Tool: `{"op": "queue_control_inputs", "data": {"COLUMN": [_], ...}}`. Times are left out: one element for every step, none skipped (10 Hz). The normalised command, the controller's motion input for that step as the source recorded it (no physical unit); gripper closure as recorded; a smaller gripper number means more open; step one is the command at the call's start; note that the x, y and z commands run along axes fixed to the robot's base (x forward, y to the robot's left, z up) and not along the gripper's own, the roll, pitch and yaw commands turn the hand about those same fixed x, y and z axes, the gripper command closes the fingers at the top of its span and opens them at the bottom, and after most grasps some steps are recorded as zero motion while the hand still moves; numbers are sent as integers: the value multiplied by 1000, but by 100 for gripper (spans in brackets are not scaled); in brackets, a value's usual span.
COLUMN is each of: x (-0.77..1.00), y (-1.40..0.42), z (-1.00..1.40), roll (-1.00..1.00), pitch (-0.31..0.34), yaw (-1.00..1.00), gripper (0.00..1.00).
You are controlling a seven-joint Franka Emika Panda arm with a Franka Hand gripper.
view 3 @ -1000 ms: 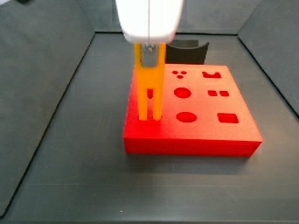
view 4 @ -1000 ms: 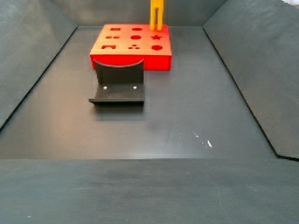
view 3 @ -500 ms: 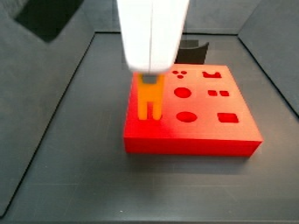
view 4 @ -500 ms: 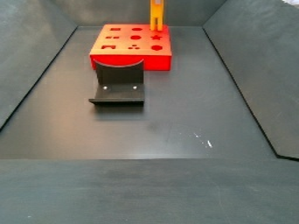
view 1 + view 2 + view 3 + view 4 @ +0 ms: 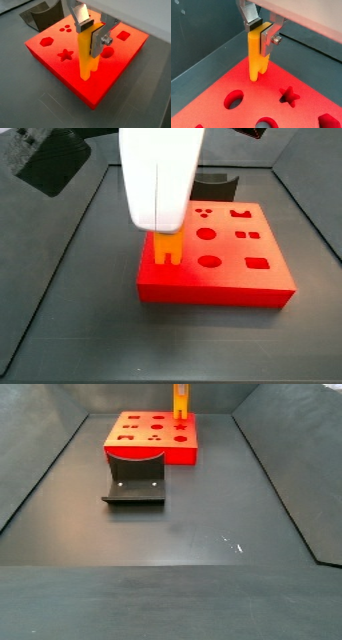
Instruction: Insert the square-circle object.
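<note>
Writing: none legible on any item.
Square-circle object point(image 5: 87, 52): slender orange-yellow bar, upright, forked lower end point(image 5: 166, 252) at the top face of the red block point(image 5: 241, 278), near its edge.
Hand point(image 5: 93, 34): above the red block, silver fingers point(image 5: 250, 14) closed on the bar's upper part.
Fixture point(image 5: 135, 484): dark bracket, just beside the red block.
Bench point(image 5: 187, 534): dark grey, matte, walled by grey panels.

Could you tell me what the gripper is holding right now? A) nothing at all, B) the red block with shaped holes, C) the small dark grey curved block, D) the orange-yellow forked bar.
D: in both wrist views the gripper is shut on the upright orange-yellow forked bar, whose lower end meets the red block; the dark grey curved block lies apart on the floor.
</note>
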Motion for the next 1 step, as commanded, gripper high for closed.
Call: {"op": "queue_control_inputs", "data": {"x": [0], "y": [0], "z": [0], "roll": [0], "pitch": [0], "yaw": [0], "gripper": [100]}}
